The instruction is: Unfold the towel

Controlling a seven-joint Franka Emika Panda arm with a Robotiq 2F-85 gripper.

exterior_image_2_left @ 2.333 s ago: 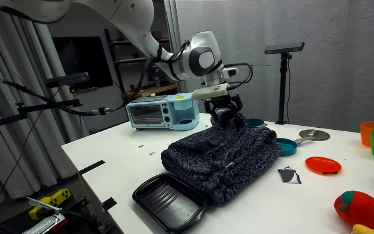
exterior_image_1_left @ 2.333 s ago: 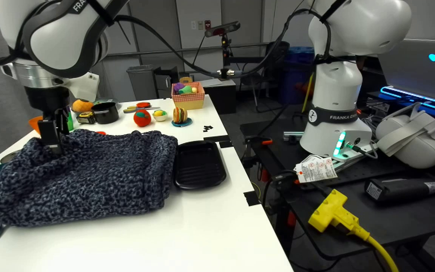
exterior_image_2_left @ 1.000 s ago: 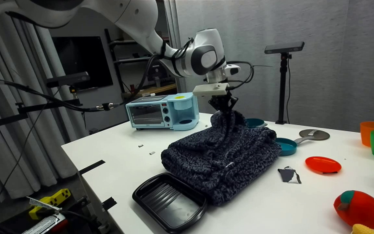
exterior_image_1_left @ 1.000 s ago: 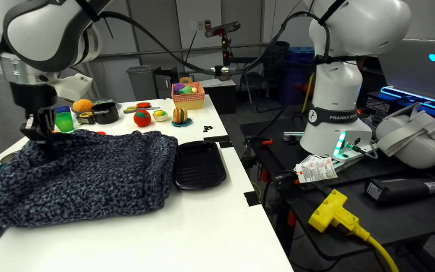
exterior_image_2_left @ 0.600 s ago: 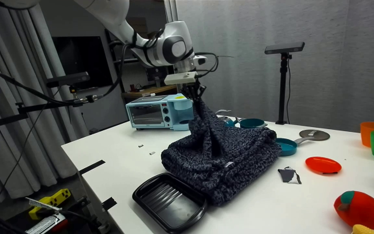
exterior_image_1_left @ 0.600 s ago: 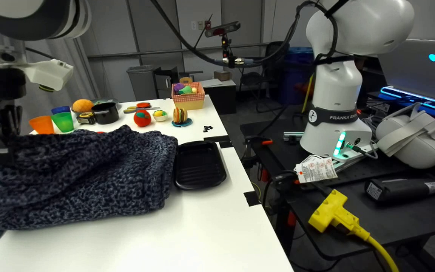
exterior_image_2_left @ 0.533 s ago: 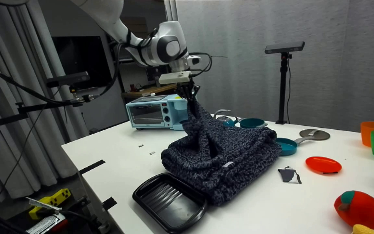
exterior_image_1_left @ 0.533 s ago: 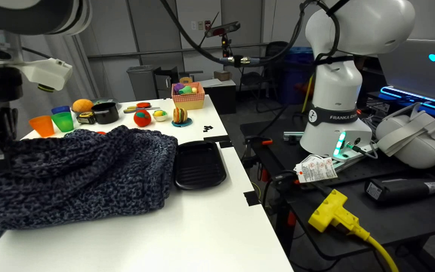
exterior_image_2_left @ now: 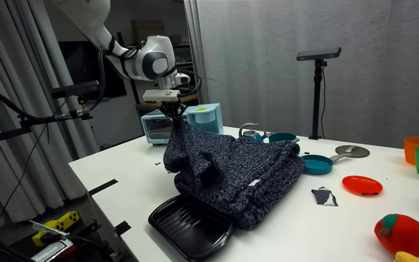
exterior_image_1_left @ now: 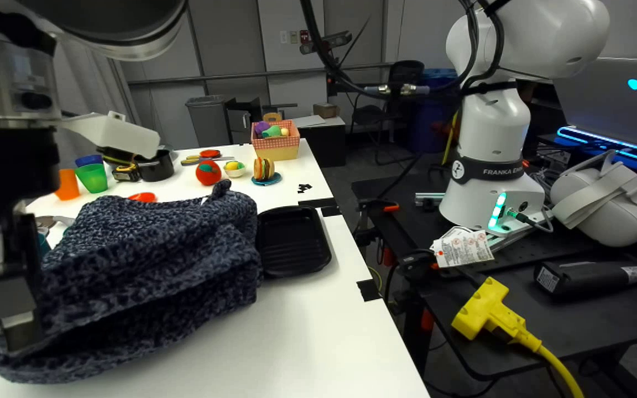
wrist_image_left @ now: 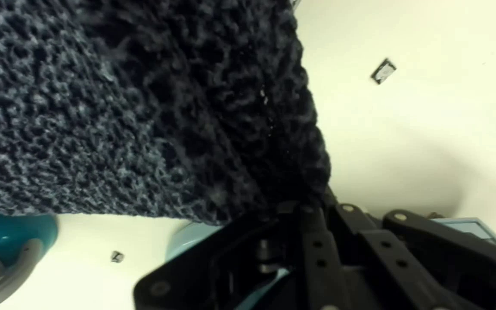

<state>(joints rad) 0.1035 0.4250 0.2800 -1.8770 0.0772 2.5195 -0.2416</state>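
Note:
The towel (exterior_image_2_left: 246, 160), a mottled navy-and-grey cloth, lies folded in a thick pile on the white table. One corner is drawn up into a peak, and my gripper (exterior_image_2_left: 175, 117) is shut on it beside the toaster oven. A loose fold hangs beneath that raised end. In an exterior view the towel (exterior_image_1_left: 152, 276) stretches from the black tray toward the gripper (exterior_image_1_left: 17, 326), its lifted layer standing off the layers below. Cloth fills the upper left of the wrist view, where the towel (wrist_image_left: 84, 125) runs into the jaws and hides the fingertips.
A black tray (exterior_image_2_left: 191, 229) sits against the towel's near edge. The light-blue toaster oven (exterior_image_2_left: 207, 118) stands behind the gripper. Along the towel's far side are a teal pan (exterior_image_2_left: 318, 165), a teal pot (exterior_image_2_left: 282, 137) and a kettle (exterior_image_2_left: 254, 135). An orange plate (exterior_image_2_left: 362, 185) lies farther right.
My gripper has carried the held corner away from the teal pans, past the toaster oven's front. The lifted fold is longer, and the whole pile has shifted slightly the same way.

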